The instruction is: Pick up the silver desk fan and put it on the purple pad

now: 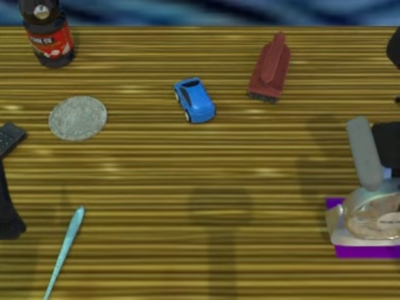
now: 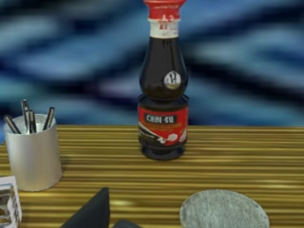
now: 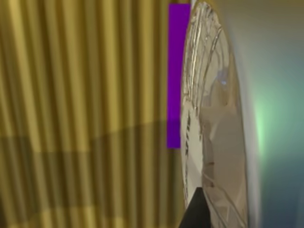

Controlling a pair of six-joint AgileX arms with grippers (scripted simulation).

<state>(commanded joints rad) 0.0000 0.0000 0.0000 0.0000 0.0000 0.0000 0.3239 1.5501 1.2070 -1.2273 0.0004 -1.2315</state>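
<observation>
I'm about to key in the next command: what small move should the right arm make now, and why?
Probably open the right gripper and lift straight up. In the top view the silver desk fan already sits over the purple pad at the table's right edge. Whether it rests fully is unclear, so ease off slowly.

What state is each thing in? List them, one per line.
Fan: on the purple pad, at the table's right edge.
Bottle: upright, capped.
Toy car: on its wheels.
Brush: lying flat.
Cup: upright, holding pens.
Left gripper: parked at left.
</observation>
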